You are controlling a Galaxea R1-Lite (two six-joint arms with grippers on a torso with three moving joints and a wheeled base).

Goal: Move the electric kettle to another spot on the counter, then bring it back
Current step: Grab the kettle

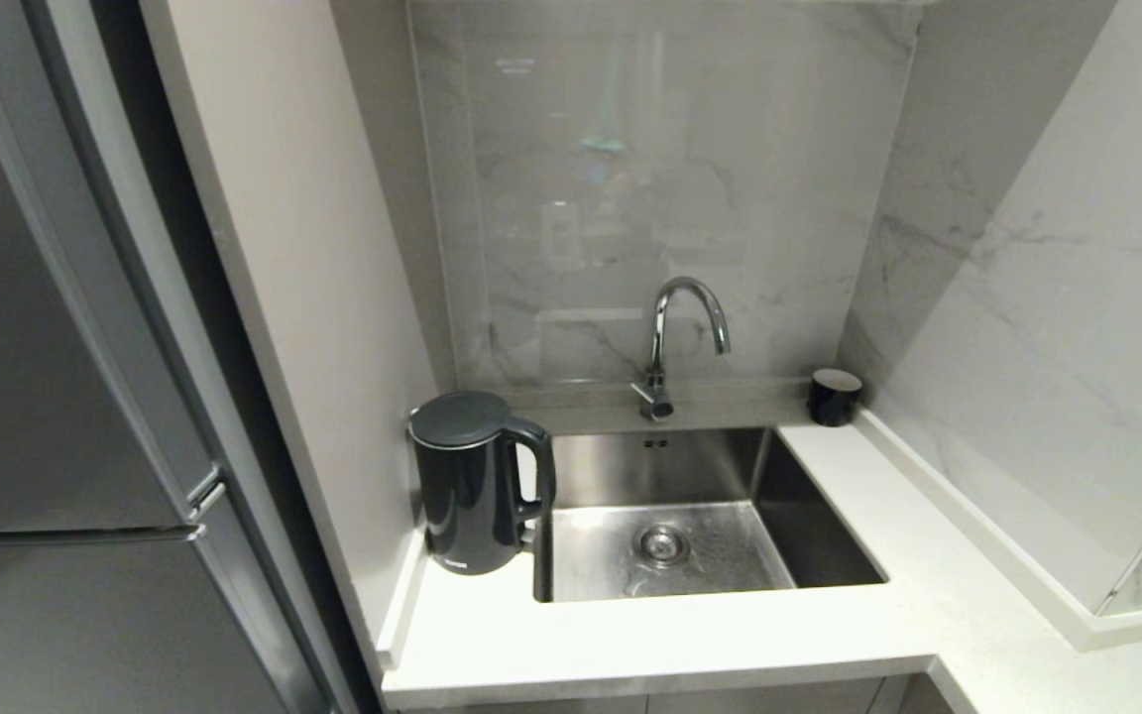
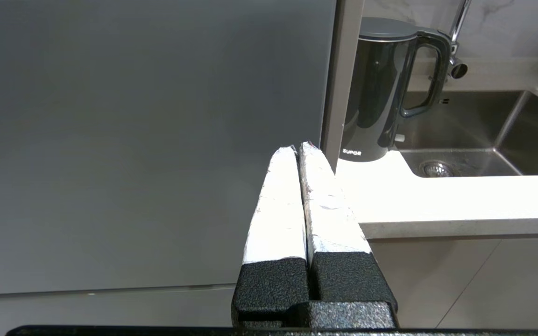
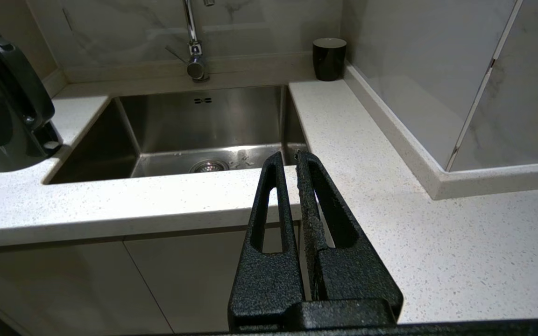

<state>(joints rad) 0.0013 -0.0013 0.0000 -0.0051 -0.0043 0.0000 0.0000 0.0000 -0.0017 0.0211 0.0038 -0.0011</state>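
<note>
one tall glossy black electric kettle (image 1: 477,483) with a flat lid stands upright on the narrow strip of white speckled stone counter (image 1: 630,645) between the beige side wall panel (image 1: 313,297) and the left rim of the stainless steel sink (image 1: 670,516), its loop handle turned toward the basin. both grippers wait in front of the cabinet doors, well short of it and empty: the foil-wrapped left gripper (image 2: 298,150) and the bare black right gripper (image 3: 290,157) each have their fingers pressed together, so the jaws must be spread before any grasp. the likely faults are a finger catching the wall panel in the tight gap, or a nudge sliding the kettle over the rim into the sink.
</note>
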